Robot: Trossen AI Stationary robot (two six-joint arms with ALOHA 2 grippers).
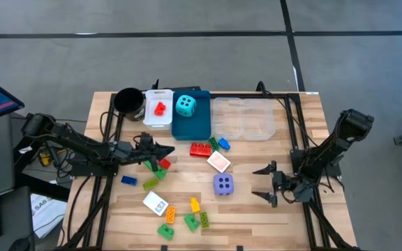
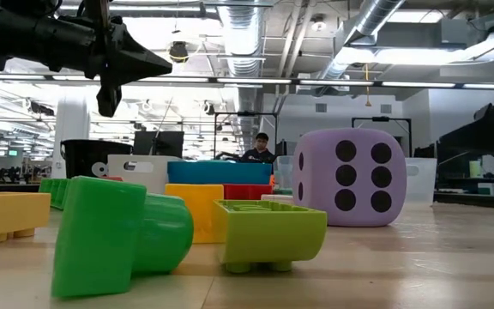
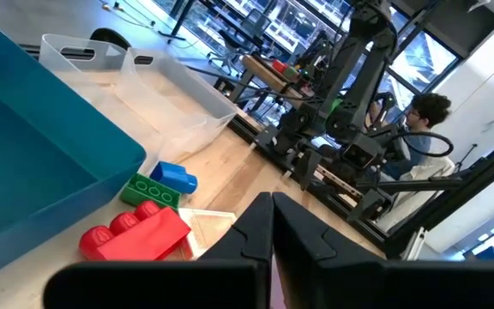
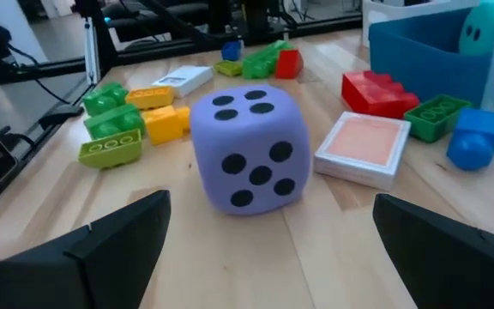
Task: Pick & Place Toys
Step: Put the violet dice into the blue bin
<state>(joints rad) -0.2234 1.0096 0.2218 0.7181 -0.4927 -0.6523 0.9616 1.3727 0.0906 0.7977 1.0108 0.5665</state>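
our right gripper stood wide apart, facing the purple die near it at mid-table; we judged a centred, level approach best. the left gripper was together, empty.

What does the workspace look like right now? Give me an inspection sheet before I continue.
Surface: wooden table, toys scattered mid-table.
Job's things: purple die loose on the wood; cyan die in blue tray; red brick in white tray; pink card and loose bricks around.
Clutter: black cup; clear tray, nothing seen inside.
Grippers: left gripper shut, empty, over bricks; right gripper open, facing the purple die.
Cables: black cables hang off the table's left edge.
Surroundings: seated person behind the table.
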